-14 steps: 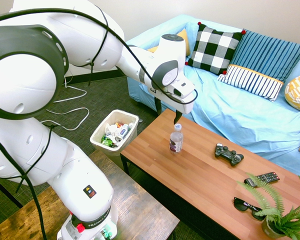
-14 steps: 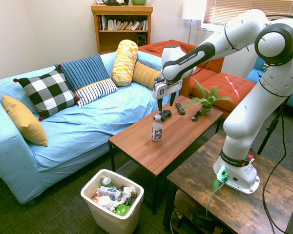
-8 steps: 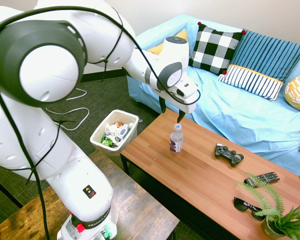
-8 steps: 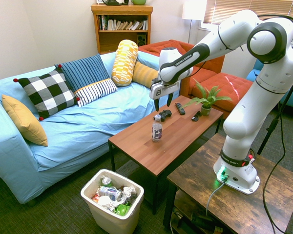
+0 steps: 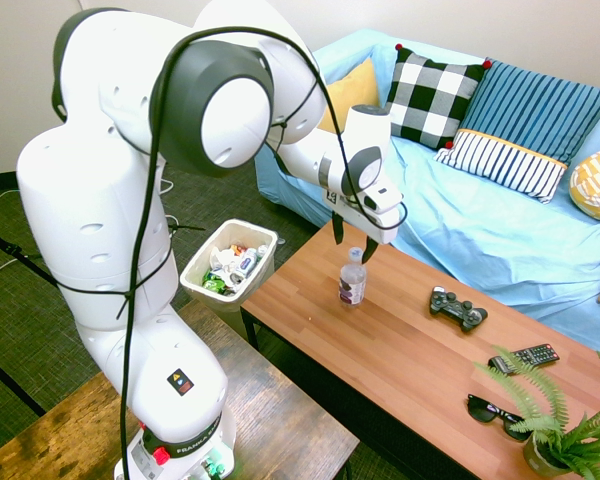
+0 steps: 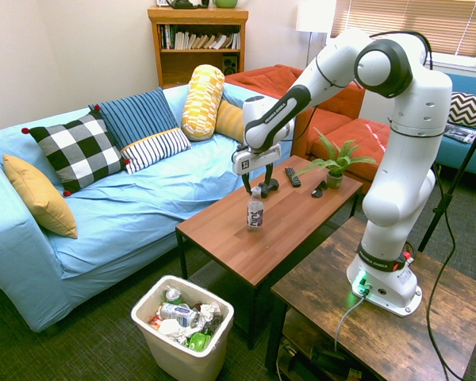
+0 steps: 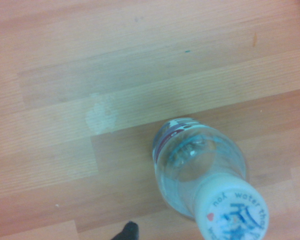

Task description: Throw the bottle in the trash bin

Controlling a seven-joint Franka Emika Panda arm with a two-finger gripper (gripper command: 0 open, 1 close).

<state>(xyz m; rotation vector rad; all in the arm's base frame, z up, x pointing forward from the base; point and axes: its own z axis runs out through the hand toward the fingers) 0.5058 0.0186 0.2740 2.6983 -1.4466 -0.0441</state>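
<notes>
The task is at its opening stage; nothing is grasped and nothing has gone into the bin. The gripper (image 5: pixel 352 249) points straight down with its jaws spread wide and empty; the bottle (image 5: pixel 352 279) stands upright directly beneath it on the wooden coffee table (image 5: pixel 410 350), its white cap (image 7: pixel 232 208) just below the fingertips, one finger showing to either side of it; no pad touches the plastic as far as the exterior views show. The trash bin (image 5: pixel 230 262) sits on the floor off the table's end, well apart from the gripper and lower than it, already part full of wrappers and containers. Left to do, as I judge it: descend around the neck or body, close, lift, carry over the bin's mouth, release.
</notes>
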